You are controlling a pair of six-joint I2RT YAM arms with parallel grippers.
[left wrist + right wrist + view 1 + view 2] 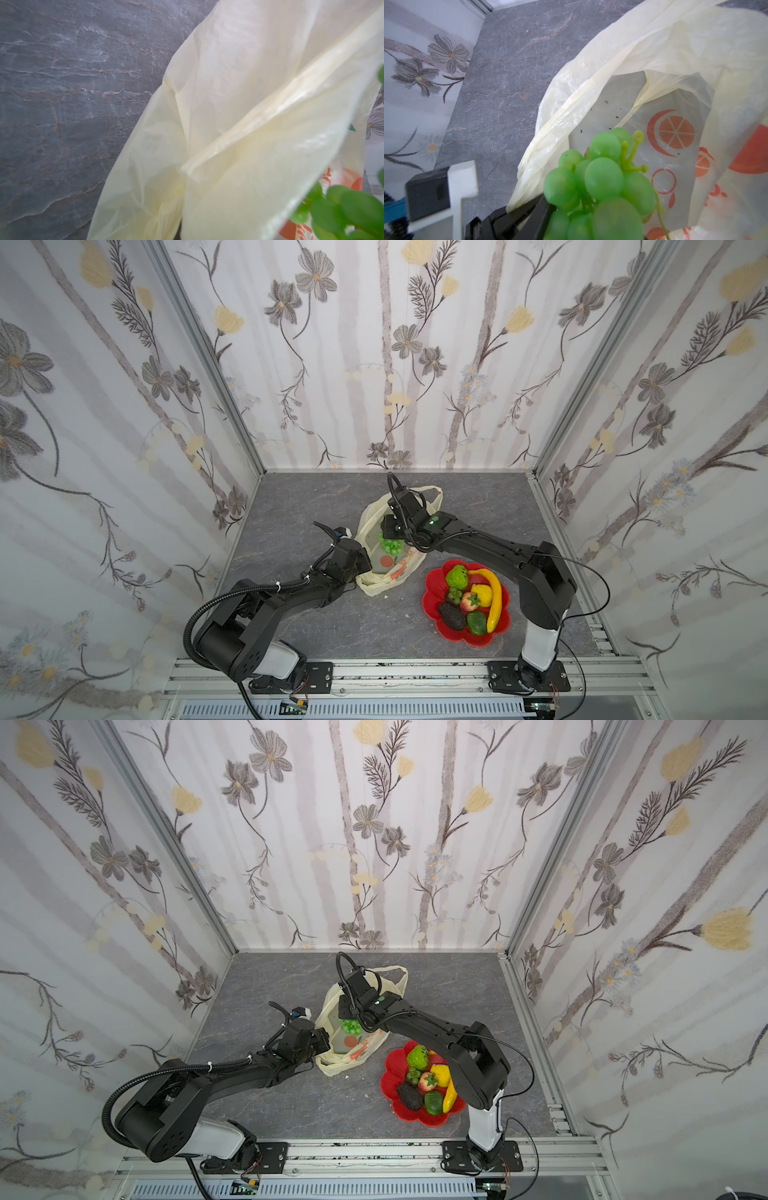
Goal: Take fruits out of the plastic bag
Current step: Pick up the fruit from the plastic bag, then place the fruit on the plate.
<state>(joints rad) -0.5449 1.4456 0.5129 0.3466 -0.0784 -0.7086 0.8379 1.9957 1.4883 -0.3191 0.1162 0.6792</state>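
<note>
- Grey marble tabletop (291, 510), with floral walls (124, 406) around it.
- Mid-table lies the bag (365, 518), mouth open.
- On its near rim the left gripper (363, 568) is pinched together.
- Just over the mouth, the right gripper (388, 533) is clamped on the grapes (602, 182); its fingertips are hidden.
- Right of the bag, a red dish (432, 585) holds banana (492, 597), strawberry (469, 600) and avocados (453, 616).
</note>
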